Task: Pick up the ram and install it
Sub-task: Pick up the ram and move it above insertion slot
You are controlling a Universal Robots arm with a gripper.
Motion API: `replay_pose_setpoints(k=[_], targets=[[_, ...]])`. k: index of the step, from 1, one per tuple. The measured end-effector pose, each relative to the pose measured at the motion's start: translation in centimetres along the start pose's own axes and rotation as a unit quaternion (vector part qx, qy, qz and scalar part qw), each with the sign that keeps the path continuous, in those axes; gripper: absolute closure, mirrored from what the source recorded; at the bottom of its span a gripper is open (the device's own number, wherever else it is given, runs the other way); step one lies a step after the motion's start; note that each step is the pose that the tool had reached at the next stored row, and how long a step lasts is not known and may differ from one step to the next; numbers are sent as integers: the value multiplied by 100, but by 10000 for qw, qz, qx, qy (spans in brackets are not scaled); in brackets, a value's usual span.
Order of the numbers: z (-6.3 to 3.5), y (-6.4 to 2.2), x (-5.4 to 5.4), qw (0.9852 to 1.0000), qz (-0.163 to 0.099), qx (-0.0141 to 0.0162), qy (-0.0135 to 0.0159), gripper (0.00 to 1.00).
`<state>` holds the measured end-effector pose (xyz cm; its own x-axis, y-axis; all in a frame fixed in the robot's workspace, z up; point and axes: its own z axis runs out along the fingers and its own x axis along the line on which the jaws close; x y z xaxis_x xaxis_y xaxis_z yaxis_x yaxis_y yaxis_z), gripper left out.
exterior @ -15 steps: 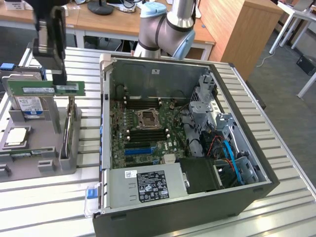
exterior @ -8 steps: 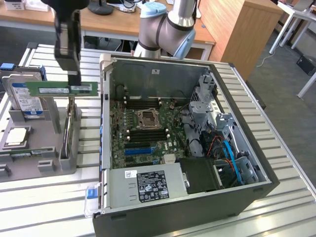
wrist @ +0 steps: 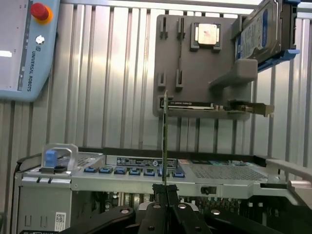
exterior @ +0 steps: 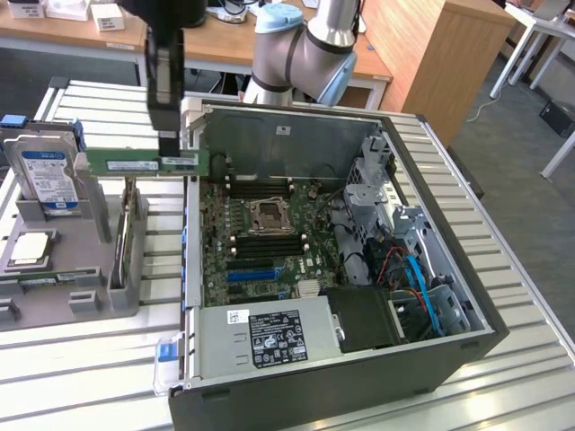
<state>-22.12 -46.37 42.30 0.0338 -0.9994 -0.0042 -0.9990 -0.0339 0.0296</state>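
ram (exterior: 117, 165), a thin flat green stick, pinched by the black gripper (exterior: 168, 154).

Green ram (exterior: 117, 165) with white label; grey fixture (exterior: 79, 260); blue-and-white labelled hard drive (exterior: 49, 178); red emergency-stop button (wrist: 40, 10).

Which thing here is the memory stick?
Find the open computer case; just off its corner on the exterior view's left, the black claw hangs down. Pinched in it, level in the air, is the ram: a long thin green strip, unlike the boxy blue-labelled hard drive standing beside it.
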Motion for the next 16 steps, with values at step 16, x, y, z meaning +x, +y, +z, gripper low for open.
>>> replay_pose_setpoints(k=[16], targets=[[-14,-698,17,10000,1,0,0,88]])
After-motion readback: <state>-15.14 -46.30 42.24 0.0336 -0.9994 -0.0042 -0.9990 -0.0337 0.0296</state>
